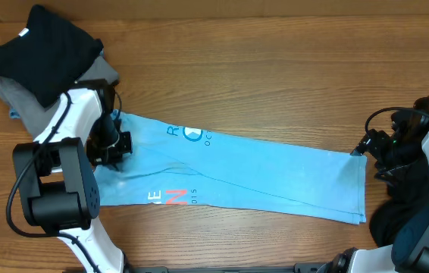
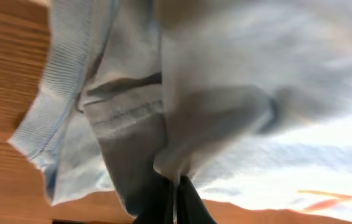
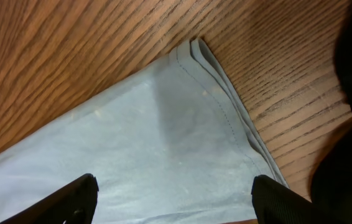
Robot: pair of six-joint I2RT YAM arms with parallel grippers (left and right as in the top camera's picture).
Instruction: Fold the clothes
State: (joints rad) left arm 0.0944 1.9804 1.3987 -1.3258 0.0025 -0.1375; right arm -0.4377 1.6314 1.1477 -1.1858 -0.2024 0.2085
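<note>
While the sky-blue T-shirt [image 1: 275, 171] lies as a long, flat folded band running from centre left down to the lower right of the overhead view, the wooden desk [image 1: 260, 61] around it carries little else. In the upper left corner a black garment [image 1: 44, 49] sits crumpled on a grey garment [image 1: 6, 89], just beside the band's left end. At the lower right a dark mass [image 1: 385, 224] lies beside the right arm; whether it is cloth cannot be told.

The left end effector [image 1: 116, 144] stands on the shirt's left end, its arm covering part of that end from above. In the left wrist view its dark tips [image 2: 176, 202] are drawn together at the bottom of the frame, clamped on a gathered fold of the pale blue knit, which bunches up and fills most of the picture. A ribbed hem with a stitched seam hangs at the left of that frame.

The right end effector [image 1: 360, 148] sits at the band's upper right corner. Its two black fingers [image 3: 70, 199] stand wide apart at the bottom of the right wrist view, holding nothing, over the layered, double-stitched corner of the shirt.

The desk shows a strong brown grain. Dark blue print and red and pale letters mark the shirt near its left end.
</note>
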